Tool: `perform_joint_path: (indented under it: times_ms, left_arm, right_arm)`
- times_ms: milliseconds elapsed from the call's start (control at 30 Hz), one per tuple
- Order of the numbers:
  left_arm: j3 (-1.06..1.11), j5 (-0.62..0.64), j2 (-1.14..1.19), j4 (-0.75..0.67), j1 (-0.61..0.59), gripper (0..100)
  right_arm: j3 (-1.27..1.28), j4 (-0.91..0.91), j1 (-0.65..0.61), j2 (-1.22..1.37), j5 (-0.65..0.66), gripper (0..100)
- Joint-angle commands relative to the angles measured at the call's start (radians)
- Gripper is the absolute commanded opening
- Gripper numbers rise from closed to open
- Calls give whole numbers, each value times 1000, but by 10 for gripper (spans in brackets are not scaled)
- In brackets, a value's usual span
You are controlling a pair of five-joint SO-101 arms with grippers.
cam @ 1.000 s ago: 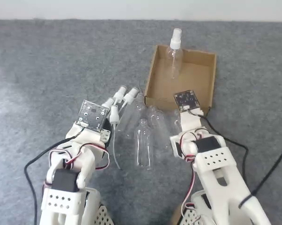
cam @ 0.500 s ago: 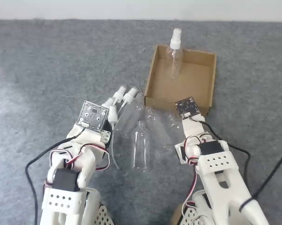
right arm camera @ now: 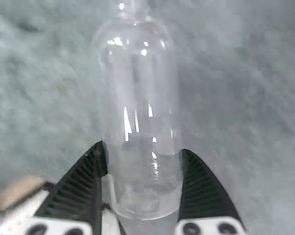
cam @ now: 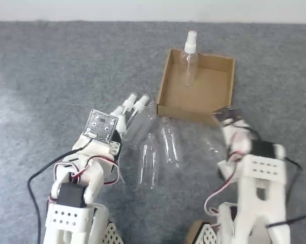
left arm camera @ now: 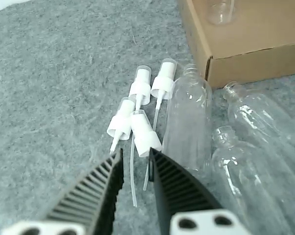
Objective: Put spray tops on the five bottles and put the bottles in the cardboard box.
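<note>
Item: clear plastic bottle (right arm camera: 137, 112), held over the grey carpet (cam: 51, 66) near the cardboard box (cam: 165, 84); I judge it light, thin-walled and slick. My right gripper (right arm camera: 141, 152) is clamped across its lower body, where the stiffer base should resist denting. Item: four spray tops (left arm camera: 142, 122) on the carpet, light, with limp tubes, best taken by the collar; my left gripper (left arm camera: 135, 152) hovers above them, jaws narrowly apart, empty

No writing, number, label or sign can be read anywhere, neither on the plain walls of the cardboard box (cam: 193, 111), nor on the clear bottles (cam: 148, 161), nor on the white spray tops (left arm camera: 143, 132).
</note>
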Motion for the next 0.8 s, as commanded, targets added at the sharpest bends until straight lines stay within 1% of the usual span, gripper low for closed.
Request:
perform_joint_path:
  times_ms: [0,67,133,267,367,467,533,633,700,767]
  left_arm:
    - [-79,-28,-2,-8,-71,77]
    - [-156,-46,23,28,-141,77]
    - [-242,-86,101,57,-184,77]
    - [-455,-144,377,112,-221,77]
    - [-639,-169,631,158,-218,77]
    - [-842,-176,878,206,-209,82]
    - [-966,-169,1033,253,-198,111]
    - [-1095,-94,1244,288,-160,149]
    - [-1152,-52,1361,287,-135,144]
    - [-1188,0,1452,278,-101,145]
  right_arm:
    - [-155,65,217,-15,170,7]
    - [-161,41,309,-8,215,6]
    - [-144,-25,406,-5,249,6]
    - [-74,-197,575,-5,308,6]
    - [-15,-259,648,-5,315,6]
    - [6,-294,674,-4,315,6]
    - [3,-320,673,16,310,6]
    - [-31,-375,670,88,259,6]
    - [-77,-409,673,171,206,6]
    - [-129,-424,674,268,184,6]
